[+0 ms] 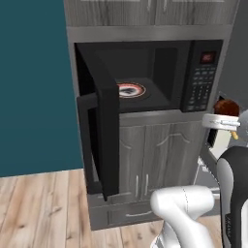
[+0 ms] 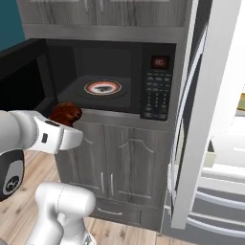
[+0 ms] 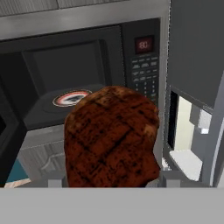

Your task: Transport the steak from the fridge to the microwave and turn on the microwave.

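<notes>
Left base view: the microwave [image 1: 145,72] stands open, plate [image 1: 131,90] inside. Right base view: the gripper [image 2: 72,125] carries the steak [image 2: 66,113] just below the cavity. Hand view: jaws clamp the steak [image 3: 111,138]. Transport step; next, lift and push inside.

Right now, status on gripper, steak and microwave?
Gripper shut on dark reddish-brown steak, outside black microwave. Door open, round orange-rimmed plate inside. Path clear.
</notes>
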